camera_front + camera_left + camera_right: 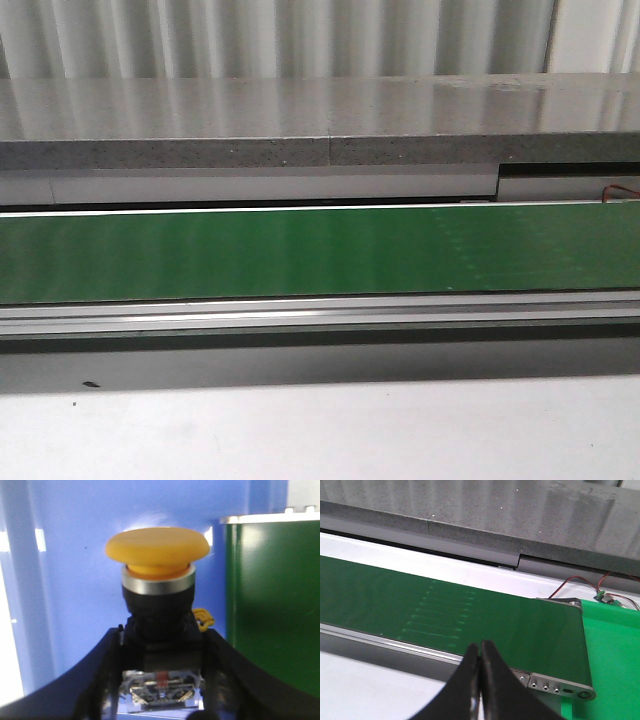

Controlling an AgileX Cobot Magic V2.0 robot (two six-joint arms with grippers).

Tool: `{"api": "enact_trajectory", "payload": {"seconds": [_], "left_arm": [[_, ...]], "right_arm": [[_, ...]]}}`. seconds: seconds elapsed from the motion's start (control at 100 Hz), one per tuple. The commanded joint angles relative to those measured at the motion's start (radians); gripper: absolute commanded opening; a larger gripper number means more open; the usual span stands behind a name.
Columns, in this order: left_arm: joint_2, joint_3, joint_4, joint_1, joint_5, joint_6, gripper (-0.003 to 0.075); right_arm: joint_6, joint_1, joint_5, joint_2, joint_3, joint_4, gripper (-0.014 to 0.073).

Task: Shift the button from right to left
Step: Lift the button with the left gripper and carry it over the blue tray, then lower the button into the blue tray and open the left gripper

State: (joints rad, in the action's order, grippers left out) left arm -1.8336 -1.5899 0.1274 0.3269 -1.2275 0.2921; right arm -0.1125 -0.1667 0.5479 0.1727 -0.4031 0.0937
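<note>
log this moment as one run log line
left: fingers shut on yellow mushroom-head push button, against blue surface | right: fingers shut, empty, over green conveyor belt | front view: no arms or button

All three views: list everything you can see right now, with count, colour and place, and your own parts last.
Button: one, yellow head, black collar, between the left fingers, against a blue surface.
Conveyor belt: one, green, running across the front view; nothing on it.
Ledge: one, grey speckled, behind the belt.
Wires: red, by the belt's end.
Green sheet: one, past the belt's end.
Left gripper: black, shut on the button.
Right gripper: black, fingers together, holding nothing.
</note>
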Motion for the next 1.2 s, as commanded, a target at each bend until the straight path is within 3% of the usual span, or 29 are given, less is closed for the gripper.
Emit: {"api": "enact_trajectory", "payload": {"seconds": [0.0, 0.67, 0.76, 1.0, 1.19], "left_arm": [[0.03, -0.026, 0.001, 0.038, -0.038, 0.004, 0.0042], [-0.214, -0.026, -0.005, 0.068, 0.016, 0.004, 0.0049], [-0.225, -0.026, -0.007, 0.068, 0.011, 0.004, 0.0109], [-0.23, -0.026, -0.007, 0.068, -0.001, 0.004, 0.0447], [-0.223, -0.028, -0.007, 0.068, -0.01, -0.006, 0.0471]], "right_arm": [[-0.005, 0.0, -0.073, 0.009, -0.026, -0.006, -0.0069], [-0.005, 0.0, -0.073, 0.009, -0.026, -0.006, -0.0069], [-0.005, 0.0, -0.073, 0.009, -0.026, -0.006, -0.0069], [-0.005, 0.0, -0.073, 0.009, -0.026, -0.006, -0.0069], [-0.005, 0.0, -0.073, 0.009, -0.026, -0.006, -0.0069]]}}
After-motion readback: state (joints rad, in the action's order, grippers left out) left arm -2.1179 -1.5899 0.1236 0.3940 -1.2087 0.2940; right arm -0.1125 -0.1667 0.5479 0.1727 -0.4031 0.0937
